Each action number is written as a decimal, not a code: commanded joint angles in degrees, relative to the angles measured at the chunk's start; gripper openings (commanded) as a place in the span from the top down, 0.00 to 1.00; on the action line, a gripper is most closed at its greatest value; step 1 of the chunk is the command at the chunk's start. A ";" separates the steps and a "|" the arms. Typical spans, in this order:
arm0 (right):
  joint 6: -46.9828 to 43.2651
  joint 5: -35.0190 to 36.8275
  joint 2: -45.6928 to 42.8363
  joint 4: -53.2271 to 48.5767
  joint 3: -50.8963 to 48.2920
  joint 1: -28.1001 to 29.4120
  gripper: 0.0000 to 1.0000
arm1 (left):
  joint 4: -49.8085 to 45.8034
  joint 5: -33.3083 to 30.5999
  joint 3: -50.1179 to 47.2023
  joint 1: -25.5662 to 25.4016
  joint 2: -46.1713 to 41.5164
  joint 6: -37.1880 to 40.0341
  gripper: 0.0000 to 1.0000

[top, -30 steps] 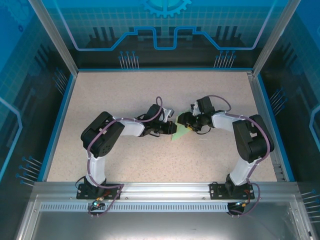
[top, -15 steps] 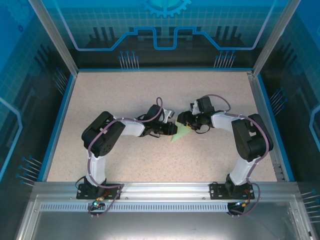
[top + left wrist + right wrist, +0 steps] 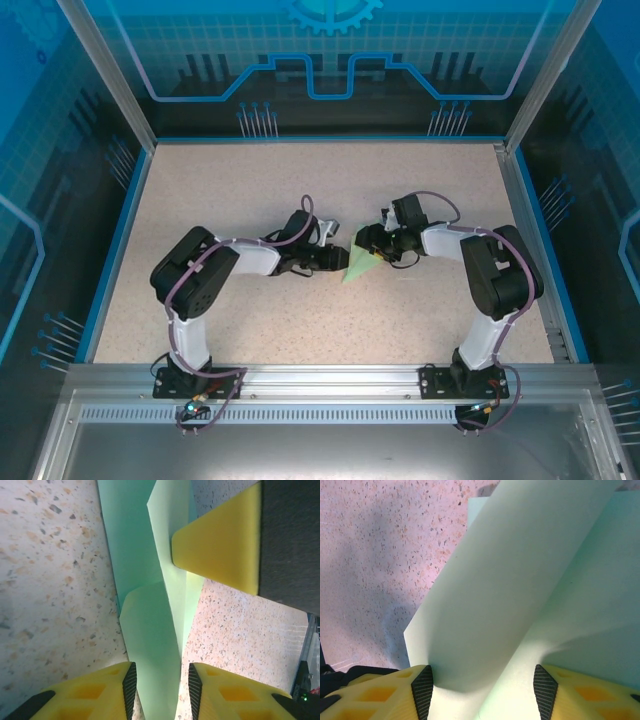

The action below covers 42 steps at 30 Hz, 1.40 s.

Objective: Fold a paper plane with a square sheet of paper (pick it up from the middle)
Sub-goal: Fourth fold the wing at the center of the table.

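Pale mint-green paper plane (image 3: 357, 266), thin paper already folded to a slim kite shape with a sharp tip, lies on the speckled beige desk (image 3: 250, 180). It sits between the two grippers, touching both.

Left black-and-yellow gripper (image 3: 338, 260): jaws parted, with the narrow end of the plane lying between them. A sliver of desk shows beside one pad, so it looks released, not clenched. Right black-and-yellow gripper (image 3: 366, 246): jaws spread wide, straddling a raised flap. No pinch visible, so it also reads as released.

Step, as a judgement: mid-fold, working a late crease, one wing flap not yet flat. Most folds look done.

Next move likely needs one gripper pinning the body down while the other pushes the standing flap over and runs along the crease. Thin paper, so it could slide or buckle if the pin is light.

View differences:
- Top view gives the dart outline and both arms meeting mid-desk, but the fingers hide the contact.
- Left wrist view shows the stacked layers, the centre crease, and the right gripper's yellow foam finger (image 3: 220, 540) resting on the paper just ahead of the left gripper.
- Right wrist view shows the flap arching up off the lower layer between its pads, which the top view cannot show.
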 commanded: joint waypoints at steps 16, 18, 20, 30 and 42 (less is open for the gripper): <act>0.16 6.39 2.71 -10.11 3.37 1.16 0.46 | 3.34 3.95 0.20 -1.59 -4.03 -6.94 0.68; 0.39 6.85 2.88 -10.95 3.81 1.37 0.46 | 1.66 4.09 1.35 -2.10 -3.18 -6.42 0.72; 0.78 7.12 3.04 -11.66 4.32 1.52 0.47 | 1.48 4.69 2.04 -2.40 -2.31 -6.17 0.74; 1.96 8.15 3.87 -13.73 5.44 1.95 0.47 | -3.62 4.34 7.11 -3.65 2.06 -4.31 0.82; 2.04 10.38 4.73 -16.48 6.34 2.05 0.51 | -7.49 0.94 8.81 -3.67 5.02 -4.43 0.86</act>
